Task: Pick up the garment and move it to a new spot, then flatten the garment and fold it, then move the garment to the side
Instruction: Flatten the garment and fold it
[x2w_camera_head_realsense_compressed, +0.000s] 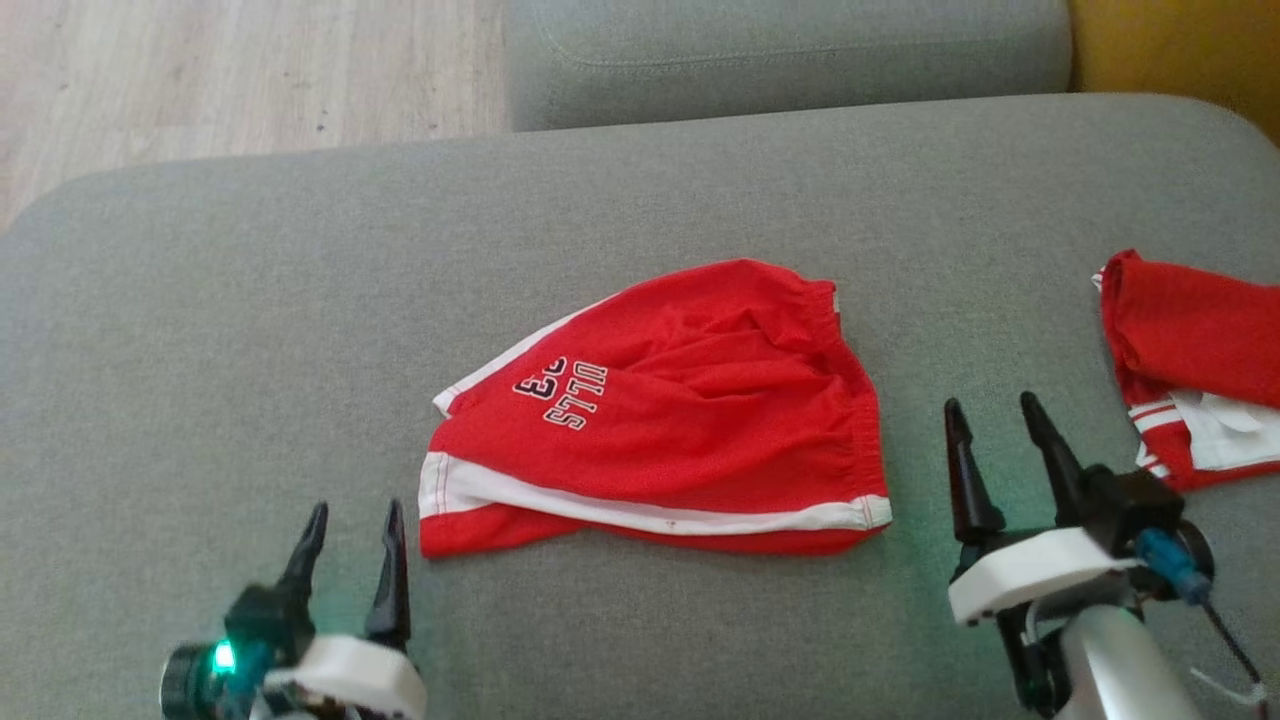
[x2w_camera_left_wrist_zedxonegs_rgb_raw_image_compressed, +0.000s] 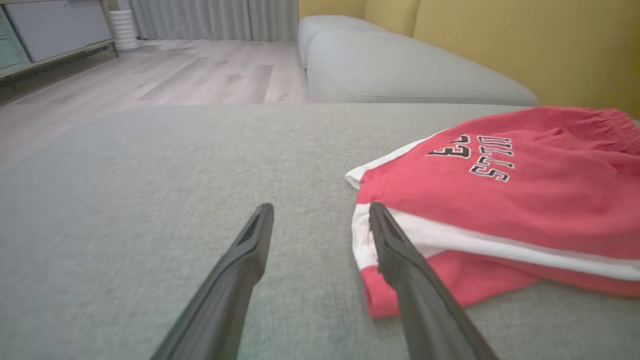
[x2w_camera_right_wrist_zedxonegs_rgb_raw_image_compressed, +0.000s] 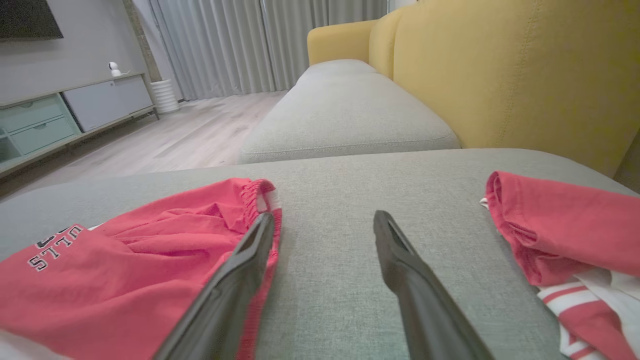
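Right now the red shorts (x2w_camera_head_realsense_compressed: 670, 400) are lying folded over in the middle of the grey sofa cushion (x2w_camera_head_realsense_compressed: 200, 350). The left gripper (x2w_camera_head_realsense_compressed: 354, 512) is hovering just beside their near left corner, its fingers standing apart and empty. The right gripper (x2w_camera_head_realsense_compressed: 992, 405) is sitting between the shorts and another red garment (x2w_camera_head_realsense_compressed: 1190, 350), its fingers also spread

Left gripper (x2w_camera_head_realsense_compressed: 355, 508): two long dark fingers (x2w_camera_left_wrist_zedxonegs_rgb_raw_image_compressed: 240, 270), tapering to points, with a shallow recess near each tip. Behind them sits a white moulded housing (x2w_camera_head_realsense_compressed: 350, 675), and beside that a dark round module (x2w_camera_head_realsense_compressed: 185, 685) with a green light (x2w_camera_head_realsense_compressed: 223, 657) glowing. Right gripper (x2w_camera_head_realsense_compressed: 990, 402): same black spikes, same white mount. Behind it are a blue connector (x2w_camera_head_realsense_compressed: 1170, 562), a thin black cable (x2w_camera_head_realsense_compressed: 1228, 640) and a smooth silvery forearm (x2w_camera_head_realsense_compressed: 1110, 660).
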